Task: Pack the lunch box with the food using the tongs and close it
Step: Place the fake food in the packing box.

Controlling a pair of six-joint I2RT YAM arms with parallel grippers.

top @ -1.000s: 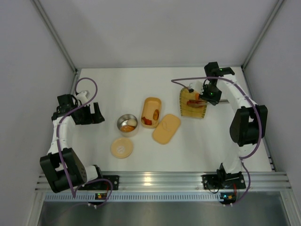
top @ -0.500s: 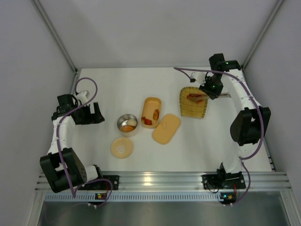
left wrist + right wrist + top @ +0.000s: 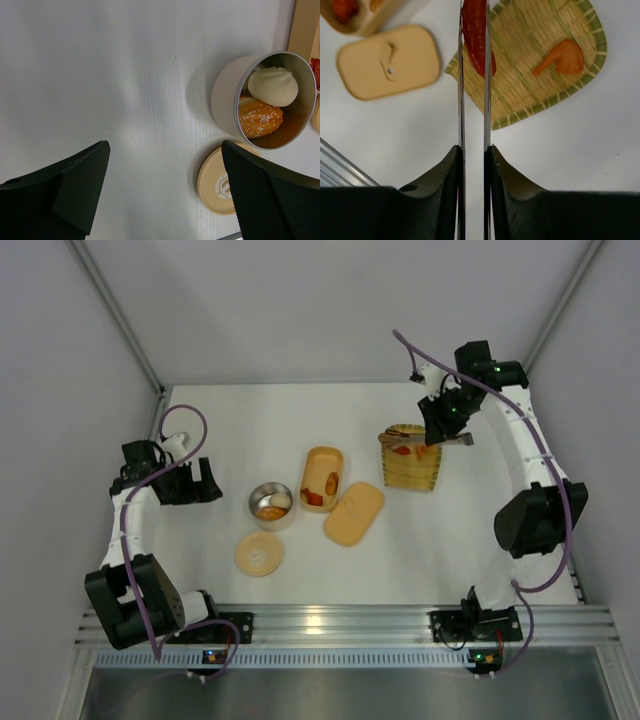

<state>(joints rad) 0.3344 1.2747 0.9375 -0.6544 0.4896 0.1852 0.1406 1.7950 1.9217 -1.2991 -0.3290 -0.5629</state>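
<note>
My right gripper is shut on the silver tongs. Their two arms run up the right wrist view with a red sausage piece pinched between the tips, above the woven tray. An orange food piece lies on that tray. The pale-orange lunch box stands open at mid-table with food in it, its flat lid just right of it. The steel tin holds a white bun and an orange piece. My left gripper is open over bare table.
The tin's tan round lid lies in front of the tin, near the left gripper's right finger in the wrist view. Grey walls close in the table at the back and both sides. An aluminium rail runs along the near edge.
My right arm has risen and swung toward the back, carrying the tongs with the red piece up off the tray. The left arm has not moved.
</note>
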